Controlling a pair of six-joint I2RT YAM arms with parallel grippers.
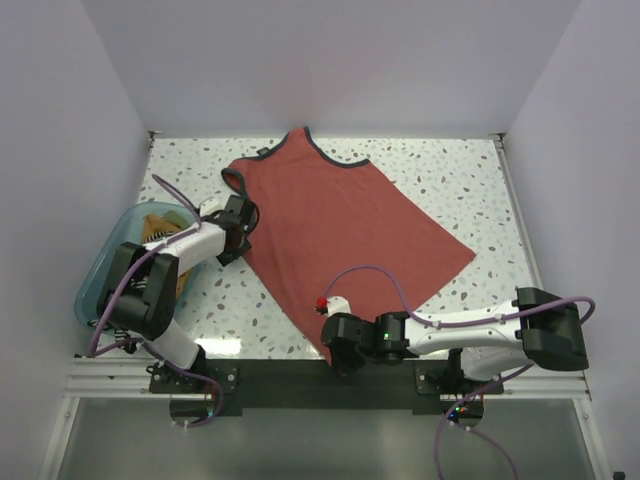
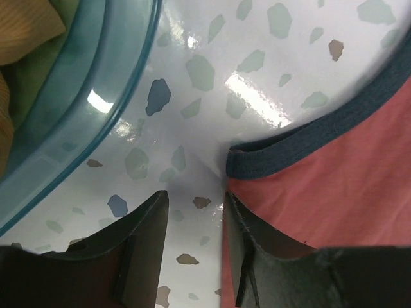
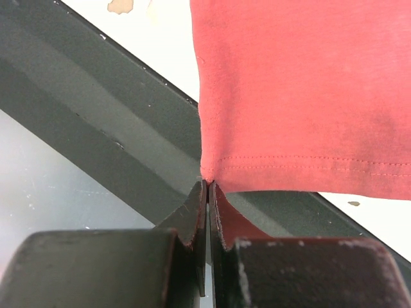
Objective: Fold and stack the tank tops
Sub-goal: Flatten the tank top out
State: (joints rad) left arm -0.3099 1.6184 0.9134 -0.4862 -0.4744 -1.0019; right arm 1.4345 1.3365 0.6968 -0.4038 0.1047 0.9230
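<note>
Rust-red tank top (image 1: 340,225): soft, light, limp; probably drapes | right gripper (image 3: 209,189): pinched closed on its hem corner | left gripper (image 2: 194,197): parted, empty, beside its navy armhole trim (image 2: 302,138); best grip there.

The rust-red tank top (image 1: 350,235) lay spread flat and askew on the speckled table (image 1: 450,190), its navy-trimmed neck at the far side and its hem toward the near right; one hem corner reached the table's near edge. The right tool (image 1: 328,352) sat at that near corner, its arm stretching away to the right of the tank top; whether its fingers gripped the cloth could not be told from above. The left tool (image 1: 248,215) stood just beside the tank top's left edge, below the armhole. Well to the left of the tank top sat a translucent teal bin (image 1: 105,262); mustard-orange cloth (image 1: 158,228) showed inside it.
</note>
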